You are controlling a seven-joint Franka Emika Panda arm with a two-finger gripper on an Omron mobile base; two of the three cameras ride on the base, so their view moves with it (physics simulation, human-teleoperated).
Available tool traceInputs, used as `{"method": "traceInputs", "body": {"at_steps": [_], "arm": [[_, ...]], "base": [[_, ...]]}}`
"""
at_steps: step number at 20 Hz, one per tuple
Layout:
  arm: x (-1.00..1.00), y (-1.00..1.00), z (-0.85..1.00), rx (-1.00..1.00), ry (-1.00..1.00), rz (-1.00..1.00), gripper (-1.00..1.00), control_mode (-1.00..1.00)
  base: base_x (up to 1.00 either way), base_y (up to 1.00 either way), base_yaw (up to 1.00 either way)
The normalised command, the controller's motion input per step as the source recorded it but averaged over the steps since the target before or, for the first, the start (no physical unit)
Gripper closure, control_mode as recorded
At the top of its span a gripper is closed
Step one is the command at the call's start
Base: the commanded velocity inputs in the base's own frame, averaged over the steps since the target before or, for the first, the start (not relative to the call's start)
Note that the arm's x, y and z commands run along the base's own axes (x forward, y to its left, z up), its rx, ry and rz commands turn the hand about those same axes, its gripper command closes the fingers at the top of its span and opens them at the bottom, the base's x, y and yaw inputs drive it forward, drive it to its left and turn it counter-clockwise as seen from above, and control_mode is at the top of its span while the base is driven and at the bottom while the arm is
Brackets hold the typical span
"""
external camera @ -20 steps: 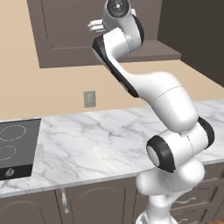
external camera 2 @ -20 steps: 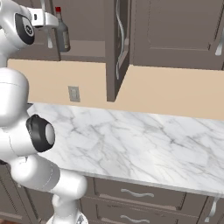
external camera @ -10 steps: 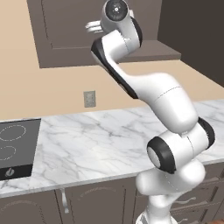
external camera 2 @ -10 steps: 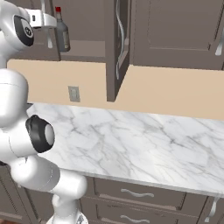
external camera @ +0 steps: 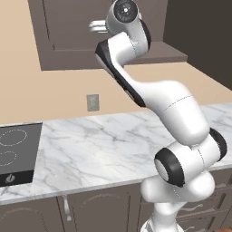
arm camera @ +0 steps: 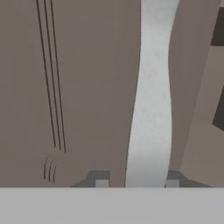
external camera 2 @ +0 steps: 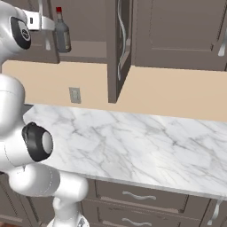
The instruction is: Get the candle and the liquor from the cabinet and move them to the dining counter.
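My gripper [arm camera: 136, 183] is shut on the silver bar handle [arm camera: 151, 109] of a slightly open door [external camera: 68, 36] of the dark brown cabinet [external camera 2: 177, 31]. The handle runs between the two fingertips [arm camera: 101, 183]. From the left base view the gripper [external camera: 95, 26] is raised high against that door. The liquor [external camera 2: 62, 34], a dark bottle with a red cap, stands upright on the open shelf just right of the gripper [external camera 2: 44, 21]. The candle is hidden. The dining counter is out of view.
The neighbouring cabinet door [external camera 2: 117, 48] stands open, edge-on toward me. Below runs a marble counter [external camera 2: 146, 146] with a black cooktop [external camera: 16, 152] at its left end and a wall outlet [external camera: 93, 102] above it. Dark drawers [external camera 2: 133, 197] sit under the counter.
The jaws have closed on the door handle. The arm has shifted a little, and the bottle has stayed where it was.
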Motion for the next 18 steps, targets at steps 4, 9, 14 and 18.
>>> {"method": "traceInputs", "body": {"at_steps": [4,9,14,18], "arm": [[-0.6,0.26,0.09,0.09,0.0,0.0,1.0,-1.0],[-0.56,0.26,0.2,0.06,0.0,0.0,1.0,-1.0],[-0.55,0.28,0.26,0.02,0.0,0.0,1.0,-1.0],[-0.52,0.3,0.3,0.0,-0.01,0.0,1.0,-1.0]], "base": [[0.0,0.0,0.0],[0.0,0.0,0.0],[0.0,0.0,0.0],[0.0,0.0,0.0]]}}
